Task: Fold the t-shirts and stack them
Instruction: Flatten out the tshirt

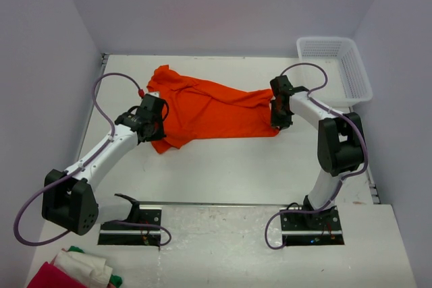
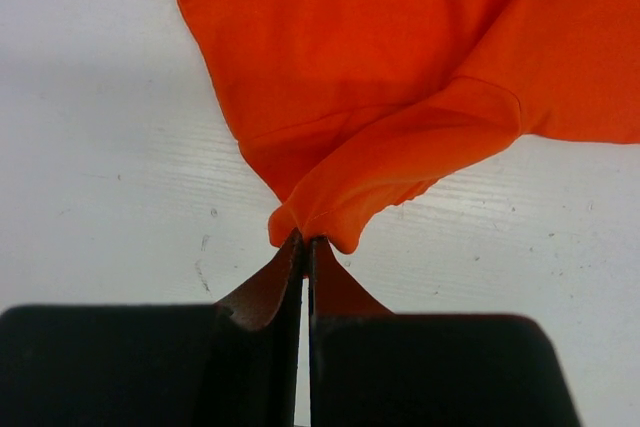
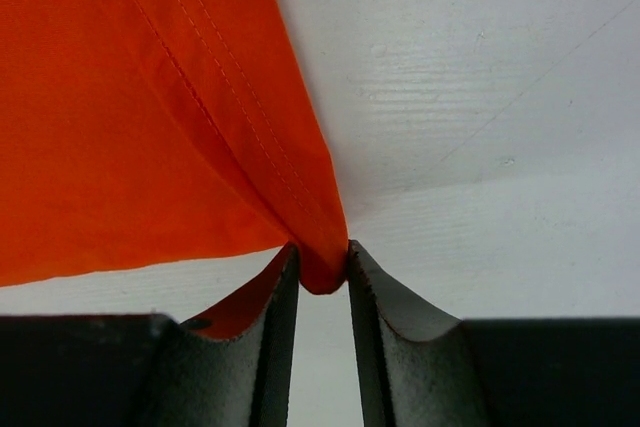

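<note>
Surface: a white table [image 1: 223, 173] with pale walls on three sides; both arm bases are bolted at its near edge.
Basket: a white plastic basket [image 1: 354, 75] sits at the far right corner, well apart from the cloth.
Cloth pile: a red, white and green cloth pile [image 1: 74, 271] lies at the near left corner, beside the left arm's base.
T-shirt: the orange t-shirt [image 1: 209, 109] lies in the middle of the far half of the table, stretched sideways between the two grippers, with wrinkles and a bunched part at its far left.
Left gripper: the left gripper [image 1: 160, 121] is at the shirt's left side. In its wrist view the fingers [image 2: 270, 297] are pressed together, with a folded sleeve edge pinched at their tips.
Right gripper: the right gripper [image 1: 277, 123] is at the shirt's right edge. In its wrist view a stitched hem corner sits between the fingers [image 3: 375, 292] and touches both; they clamp it across a narrow gap.
Cloth height: the shirt rises from the table toward each pinch point.
</note>
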